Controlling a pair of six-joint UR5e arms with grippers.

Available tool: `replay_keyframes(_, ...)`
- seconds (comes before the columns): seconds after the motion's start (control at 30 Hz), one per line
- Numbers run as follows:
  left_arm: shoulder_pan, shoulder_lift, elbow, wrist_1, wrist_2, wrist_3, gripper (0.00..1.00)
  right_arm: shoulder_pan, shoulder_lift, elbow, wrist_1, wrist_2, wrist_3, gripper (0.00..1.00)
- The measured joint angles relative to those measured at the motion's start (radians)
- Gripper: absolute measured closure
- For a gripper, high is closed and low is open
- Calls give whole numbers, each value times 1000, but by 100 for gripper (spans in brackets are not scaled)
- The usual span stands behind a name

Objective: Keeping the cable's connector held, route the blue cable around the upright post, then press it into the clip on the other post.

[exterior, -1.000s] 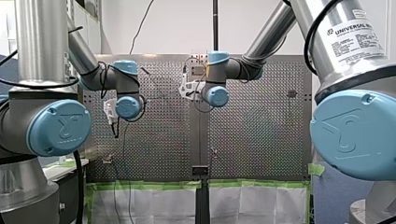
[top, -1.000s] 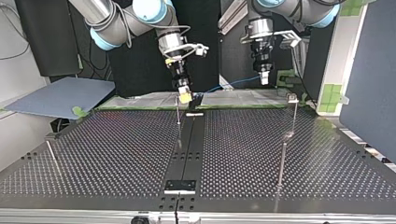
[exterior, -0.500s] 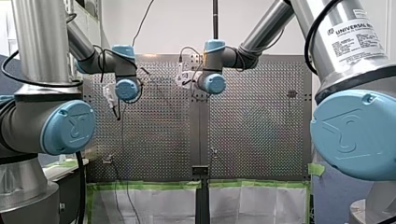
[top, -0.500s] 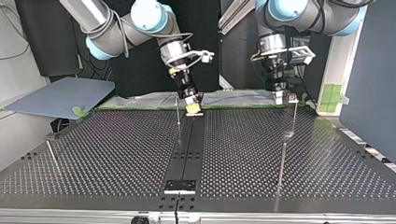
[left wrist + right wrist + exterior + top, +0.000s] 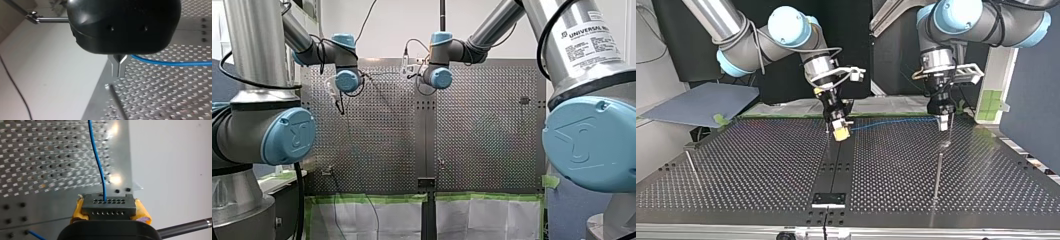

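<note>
Your right gripper (image 5: 839,131) is clamped with its yellow pads on the connector (image 5: 108,206), just beside the post (image 5: 827,128), on the side facing your left gripper (image 5: 942,122). From there the cable (image 5: 886,121) runs almost straight away from the post to the left gripper, whose metal fingers (image 5: 113,68) are closed with the cable in their notch. The cable seems to lie wholly on one side of the post, so wrapping it means carrying the connector round the post.

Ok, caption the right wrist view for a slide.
My right gripper clamps the grey connector between yellow pads, the blue cable running ahead over the perforated table.
</note>
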Motion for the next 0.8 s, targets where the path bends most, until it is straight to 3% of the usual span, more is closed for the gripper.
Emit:
replay_keyframes(0.37, 39, 2, 104, -40, 51, -46, 100, -19, 9, -79, -1, -41, 26, 100)
replay_keyframes(0.8, 126, -40, 213, -83, 126, -105, 100, -10, 51, -192, 10, -87, 70, 100)
